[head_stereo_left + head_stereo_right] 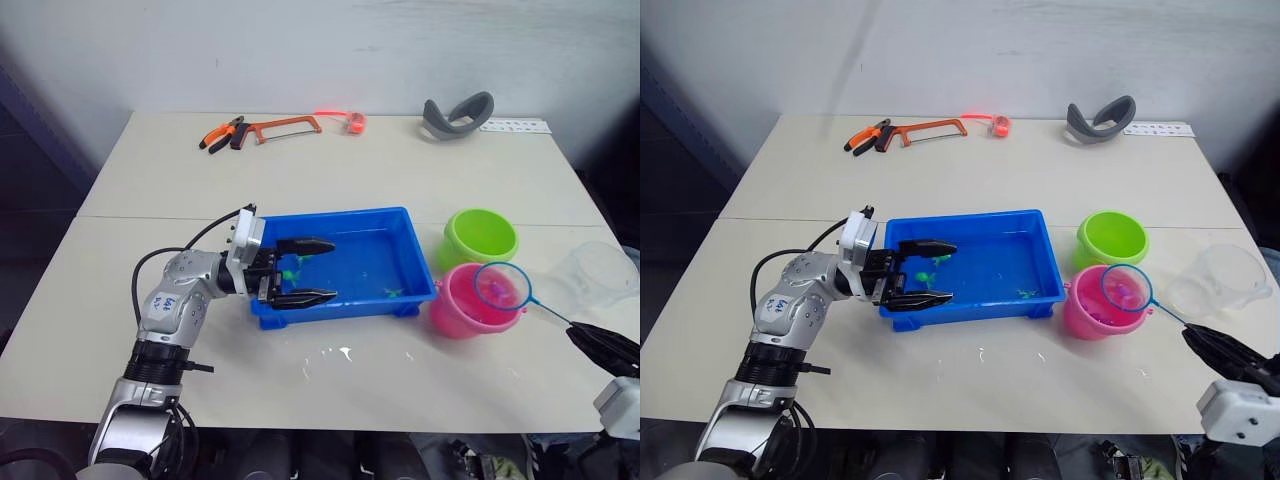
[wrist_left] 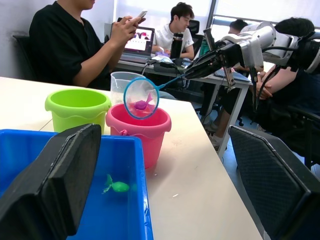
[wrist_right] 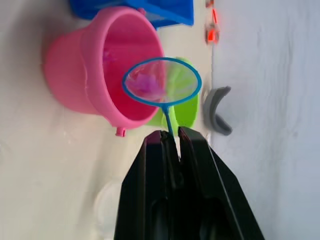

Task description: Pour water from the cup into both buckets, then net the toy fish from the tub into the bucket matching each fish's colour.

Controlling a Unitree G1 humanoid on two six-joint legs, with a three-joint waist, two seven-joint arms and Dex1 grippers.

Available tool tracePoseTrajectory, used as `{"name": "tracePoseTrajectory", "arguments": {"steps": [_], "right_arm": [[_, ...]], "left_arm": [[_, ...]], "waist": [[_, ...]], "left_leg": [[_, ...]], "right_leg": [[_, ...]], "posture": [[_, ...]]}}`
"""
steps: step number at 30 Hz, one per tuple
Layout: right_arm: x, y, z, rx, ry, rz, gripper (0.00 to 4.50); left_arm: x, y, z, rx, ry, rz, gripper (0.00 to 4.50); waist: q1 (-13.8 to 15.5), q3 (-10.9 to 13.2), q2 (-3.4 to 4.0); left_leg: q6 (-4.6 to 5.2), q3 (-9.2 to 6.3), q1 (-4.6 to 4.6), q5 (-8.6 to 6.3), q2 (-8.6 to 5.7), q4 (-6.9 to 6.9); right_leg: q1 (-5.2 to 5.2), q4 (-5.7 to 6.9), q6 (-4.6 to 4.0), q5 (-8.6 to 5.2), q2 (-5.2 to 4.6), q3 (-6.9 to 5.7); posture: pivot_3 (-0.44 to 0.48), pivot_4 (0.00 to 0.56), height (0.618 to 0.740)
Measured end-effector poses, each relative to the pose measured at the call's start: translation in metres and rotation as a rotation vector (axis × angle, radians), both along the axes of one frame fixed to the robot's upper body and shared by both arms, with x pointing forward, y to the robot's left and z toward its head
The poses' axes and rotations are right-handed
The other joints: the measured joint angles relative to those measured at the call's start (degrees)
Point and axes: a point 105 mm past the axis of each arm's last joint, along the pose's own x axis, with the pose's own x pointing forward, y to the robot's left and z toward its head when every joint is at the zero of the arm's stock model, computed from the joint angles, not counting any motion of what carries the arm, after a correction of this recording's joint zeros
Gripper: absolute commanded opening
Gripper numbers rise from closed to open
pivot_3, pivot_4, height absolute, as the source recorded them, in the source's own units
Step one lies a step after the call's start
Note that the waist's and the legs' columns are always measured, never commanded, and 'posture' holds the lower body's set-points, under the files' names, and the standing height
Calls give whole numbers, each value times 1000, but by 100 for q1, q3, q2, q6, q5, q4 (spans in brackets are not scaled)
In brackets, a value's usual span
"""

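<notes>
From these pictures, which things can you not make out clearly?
- Water level in the green bucket and pink bucket: head views, too faint to tell.
- How many fish lie in the tub: the left gripper covers part.
- The cup: transparent, contents unclear.

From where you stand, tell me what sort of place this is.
Probably an office or lab: seated people work at a desk with a laptop behind the white table, which holds an orange-framed hacksaw.
</notes>
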Motion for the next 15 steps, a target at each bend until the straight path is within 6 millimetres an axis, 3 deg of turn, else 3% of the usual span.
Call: {"name": "tracePoseTrajectory", "arguments": {"steps": [8, 15], "right_arm": [[0, -6, 3, -342, -107, 108, 0], [2, -27, 8, -317, -133, 76, 0]], "left_arm": [[1, 0, 0, -3, -4, 7, 4422], [1, 0, 1, -6, -11, 10, 4422]], "waist": [[0, 0, 0], [-16, 0, 0]], "left_leg": [[-3, 0, 0, 3, -1, 3], [-3, 0, 1, 6, 1, 2]], "right_leg": [[1, 0, -1, -1, 1, 2], [2, 1, -4, -3, 1, 3]], "posture": [[0, 150, 740], [0, 150, 740]]}}
